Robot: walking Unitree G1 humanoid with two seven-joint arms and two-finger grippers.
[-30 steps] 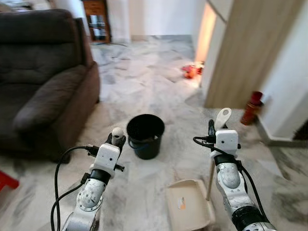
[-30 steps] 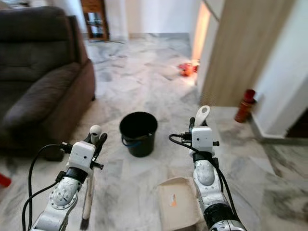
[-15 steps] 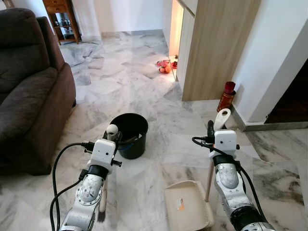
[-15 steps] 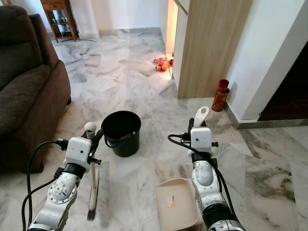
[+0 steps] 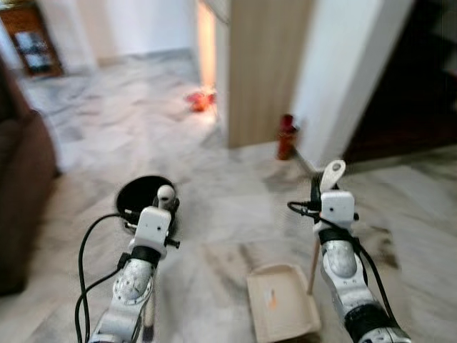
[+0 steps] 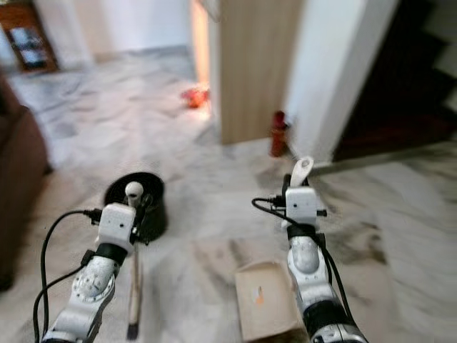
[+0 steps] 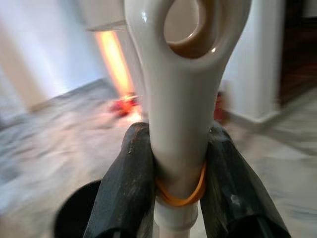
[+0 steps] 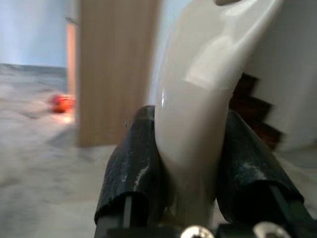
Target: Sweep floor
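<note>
My left gripper [image 5: 167, 206] is shut on the top of a cream broom handle [image 7: 179, 114] that has an orange rubber band round it. The broom hangs upright, its brush end [image 6: 133, 329] down at the marble floor. My right gripper [image 5: 316, 191] is shut on the looped cream handle [image 8: 198, 119] of a long-handled dustpan. The beige dustpan's pan [image 5: 282, 311] rests on the floor in front of me with a small orange scrap in it. A black bucket [image 5: 139, 194] stands just beyond the left gripper, partly hidden by it.
A dark brown sofa [image 5: 21, 186] fills the left edge. Ahead stand a wooden cabinet [image 5: 260, 64] and a white wall, with a red bottle [image 5: 286, 137] at their foot. Red items [image 5: 200, 100] lie further back. A dark opening [image 5: 407, 86] is at the right.
The whole view has swung to the right, so sofa and bucket sit further left in the picture and the dark opening shows. Both grippers keep their holds; the picture is blurred.
</note>
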